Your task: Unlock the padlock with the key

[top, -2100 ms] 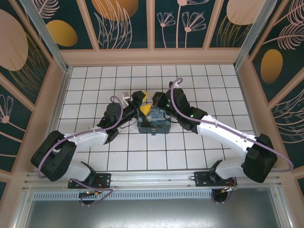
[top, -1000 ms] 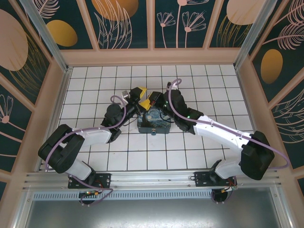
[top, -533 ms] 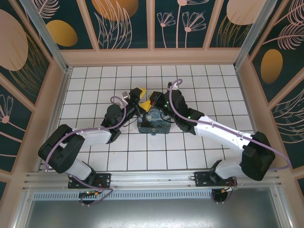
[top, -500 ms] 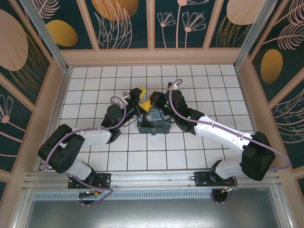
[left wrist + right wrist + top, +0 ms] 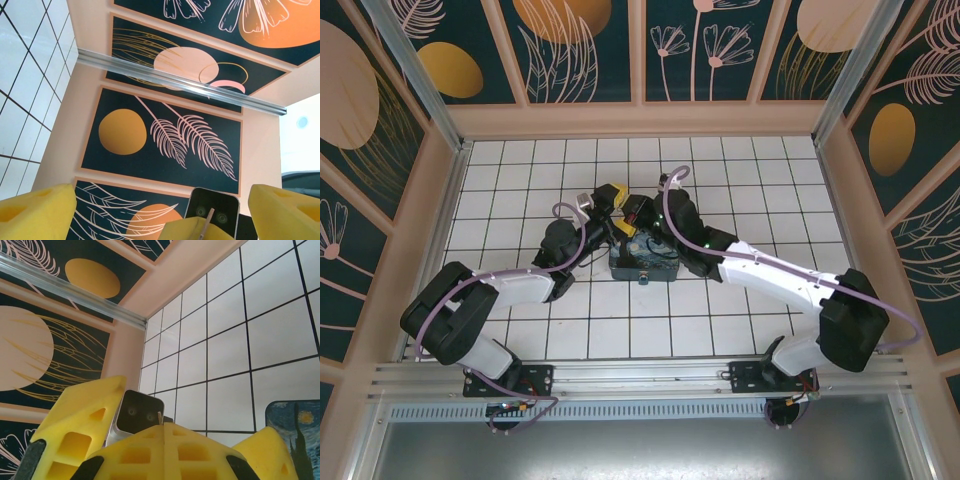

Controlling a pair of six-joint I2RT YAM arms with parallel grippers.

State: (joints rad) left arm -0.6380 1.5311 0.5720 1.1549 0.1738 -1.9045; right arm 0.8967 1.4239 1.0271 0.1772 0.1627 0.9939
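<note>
1. Key [image 5: 159, 418]: thin metal sliver standing up from the seam of the right gripper [image 5: 164, 434], whose yellow fingers I see pressed together on it.
2. Left gripper [image 5: 160, 212]: fingers [image 5: 37, 210] spread wide apart, holding nothing. The right gripper's tip, with the key, sits between them.
3. Box [image 5: 648, 262], starry-night print: lying on the white-tiled bench [image 5: 620, 330], just on the near side of both gripper tips in the top view.
4. Small fitting [image 5: 642, 282] at the box's near edge: I cannot tell whether this is the padlock.
5. Arms: both reach in from the sides and meet over the box's far edge.
</note>
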